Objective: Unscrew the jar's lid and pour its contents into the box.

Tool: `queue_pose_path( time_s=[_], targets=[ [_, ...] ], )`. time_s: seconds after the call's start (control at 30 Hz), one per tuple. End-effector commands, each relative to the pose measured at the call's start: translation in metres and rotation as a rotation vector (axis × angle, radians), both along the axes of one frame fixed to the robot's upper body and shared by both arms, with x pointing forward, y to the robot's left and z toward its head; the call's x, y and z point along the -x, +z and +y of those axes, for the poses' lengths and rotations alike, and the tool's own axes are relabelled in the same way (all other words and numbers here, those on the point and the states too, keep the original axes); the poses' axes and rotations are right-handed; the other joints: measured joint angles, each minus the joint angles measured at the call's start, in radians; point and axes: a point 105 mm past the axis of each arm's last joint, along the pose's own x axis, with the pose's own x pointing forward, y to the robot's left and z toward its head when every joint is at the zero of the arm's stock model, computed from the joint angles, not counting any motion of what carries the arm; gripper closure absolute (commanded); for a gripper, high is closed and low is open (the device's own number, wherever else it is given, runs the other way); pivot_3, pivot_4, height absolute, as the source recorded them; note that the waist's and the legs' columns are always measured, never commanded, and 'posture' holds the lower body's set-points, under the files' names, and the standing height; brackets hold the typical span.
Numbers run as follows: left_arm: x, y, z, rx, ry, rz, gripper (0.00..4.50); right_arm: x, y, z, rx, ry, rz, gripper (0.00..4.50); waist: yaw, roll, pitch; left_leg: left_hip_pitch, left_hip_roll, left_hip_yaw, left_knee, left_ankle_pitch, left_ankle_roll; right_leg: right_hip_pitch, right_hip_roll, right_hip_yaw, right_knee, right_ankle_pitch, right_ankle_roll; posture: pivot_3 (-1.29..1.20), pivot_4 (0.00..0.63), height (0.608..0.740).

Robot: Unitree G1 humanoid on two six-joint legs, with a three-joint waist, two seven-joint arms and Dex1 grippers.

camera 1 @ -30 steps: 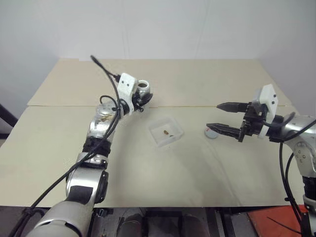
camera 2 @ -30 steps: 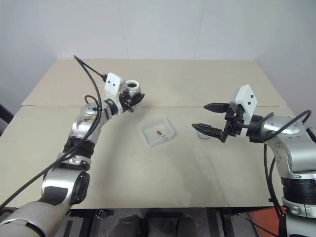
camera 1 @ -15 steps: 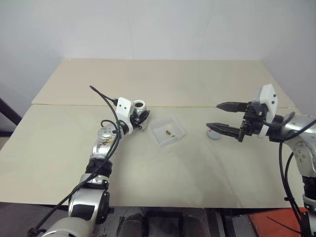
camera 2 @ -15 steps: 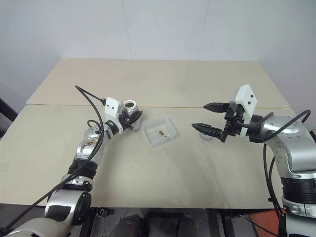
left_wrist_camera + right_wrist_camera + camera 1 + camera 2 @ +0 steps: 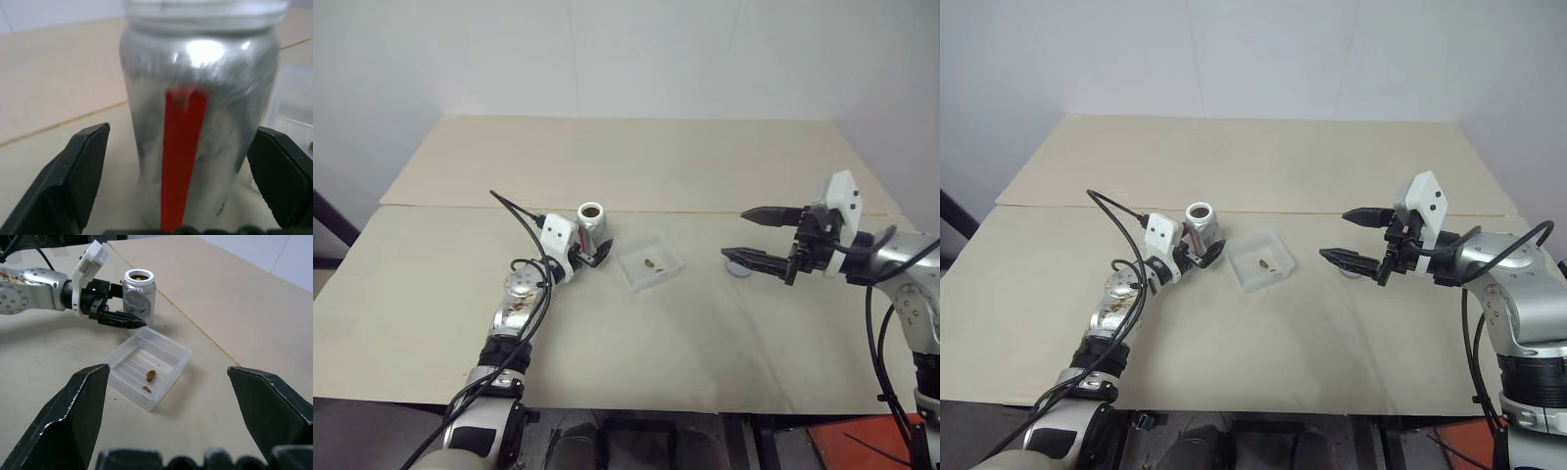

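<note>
Now the jar [image 5: 591, 222] stands upright left of the box [image 5: 650, 262], between the wide-open left gripper [image 5: 593, 248] fingers; right gripper [image 5: 748, 236] gapes empty.

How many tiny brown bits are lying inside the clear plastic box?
2: both tiny brown bits lie side by side on the floor of the shallow clear plastic box; none seems hidden.
</note>
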Motion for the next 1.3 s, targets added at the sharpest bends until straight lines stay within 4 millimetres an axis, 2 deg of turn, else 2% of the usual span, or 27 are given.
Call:
queue_pose_path(
  time_s=[0.03, 0.2, 0.4, 0.53, 0.7, 1.0, 1.3],
  targets=[
    [0.009, 0.010, 0.001, -0.037, -0.048, -0.020, 0.03, 0.004, 0.012, 0.002, 0.008, 0.010, -0.054, 0.00, -0.002, 0.000, 0.000, 0.000, 0.000, 0.000, 0.000, 0.000, 0.000, 0.000, 0.000, 0.000, 0.000, 0.000, 0.000, 0.00, 0.150, 0.740],
    [0.028, 0.011, 0.015, -0.106, -0.065, 0.004, 0.03, 0.006, 0.010, 0.002, 0.008, 0.009, -0.053, 0.00, -0.007, 0.000, 0.000, 0.001, 0.001, 0.000, -0.001, 0.000, 0.000, 0.000, 0.000, 0.001, 0.000, 0.000, 0.000, 0.00, 0.150, 0.740],
    [0.046, 0.032, 0.036, -0.103, -0.035, 0.000, 0.03, 0.008, 0.007, 0.001, 0.007, 0.008, -0.049, 0.00, -0.002, 0.000, 0.000, 0.001, 0.001, 0.000, -0.001, 0.000, 0.000, 0.000, 0.000, 0.001, 0.000, 0.000, 0.000, 0.00, 0.150, 0.740],
    [0.069, 0.059, 0.036, -0.076, -0.196, -0.018, 0.03, 0.008, 0.005, -0.001, 0.015, 0.008, -0.046, 0.00, -0.003, 0.000, 0.000, 0.000, 0.001, 0.000, -0.001, 0.000, 0.000, 0.000, 0.000, 0.001, 0.000, 0.000, -0.001, 0.00, 0.150, 0.740],
    [0.093, 0.078, 0.035, -0.198, -0.387, -0.067, 0.03, 0.008, 0.006, -0.003, 0.013, 0.007, -0.039, 0.00, -0.004, 0.001, 0.000, 0.002, 0.001, 0.000, -0.001, 0.000, 0.000, 0.000, 0.000, 0.001, 0.000, 0.000, -0.001, 0.00, 0.150, 0.740],
    [0.108, 0.108, 0.051, -0.295, -0.547, -0.036, 0.03, 0.010, 0.005, -0.010, 0.022, 0.001, -0.027, 0.00, -0.004, 0.001, 0.000, 0.001, 0.001, 0.001, -0.002, 0.000, 0.000, 0.000, 0.001, 0.001, -0.001, 0.000, -0.001, 0.00, 0.150, 0.740],
    [0.114, 0.110, 0.051, -0.249, -0.595, 0.004, 0.03, 0.012, 0.006, -0.021, 0.035, -0.031, -0.024, 0.00, -0.004, 0.001, 0.000, 0.001, 0.001, 0.001, -0.002, -0.001, 0.001, 0.000, 0.001, 0.001, -0.001, 0.000, -0.001, 0.00, 0.150, 0.740]
  ],
)
